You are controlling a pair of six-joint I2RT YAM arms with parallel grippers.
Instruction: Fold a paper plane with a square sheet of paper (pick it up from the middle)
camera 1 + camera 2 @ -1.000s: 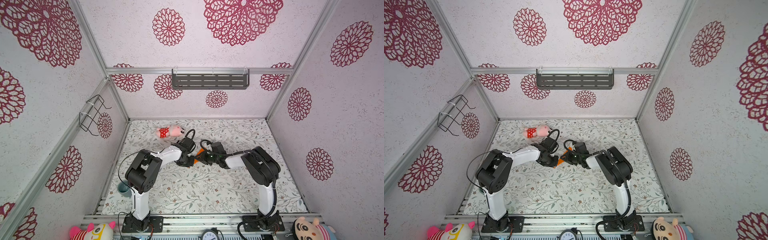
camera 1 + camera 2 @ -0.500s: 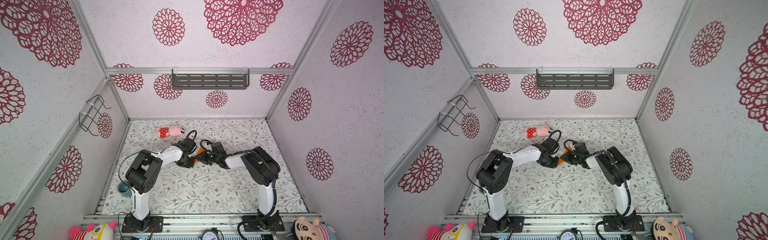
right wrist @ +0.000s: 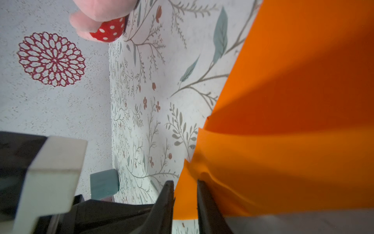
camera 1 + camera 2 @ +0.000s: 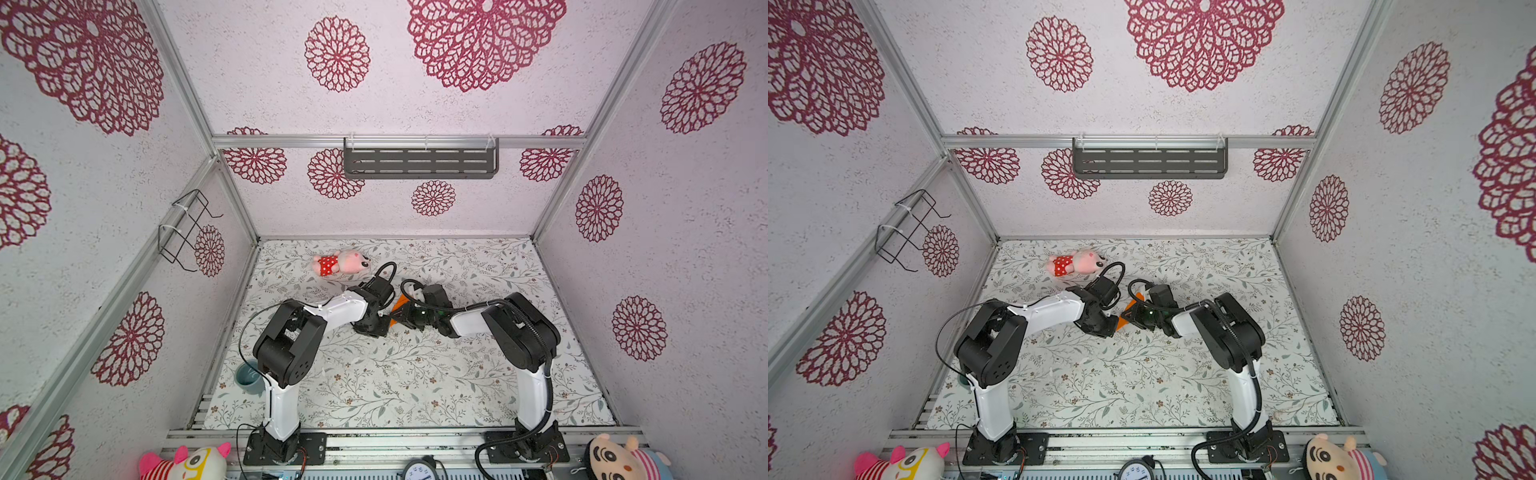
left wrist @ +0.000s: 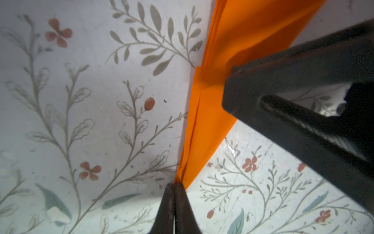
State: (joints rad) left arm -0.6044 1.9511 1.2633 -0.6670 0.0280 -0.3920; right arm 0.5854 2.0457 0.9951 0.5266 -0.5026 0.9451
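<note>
Floral tabletop, mid-back: the orange paper plane (a narrow, layered fold) spans between both grippers. The left gripper pinches its pointed end, jaws pressed together; the right gripper is part open around the paper. A pink plush toy lies just behind. A teal cup stands by the left arm's base, contents hidden.
</note>
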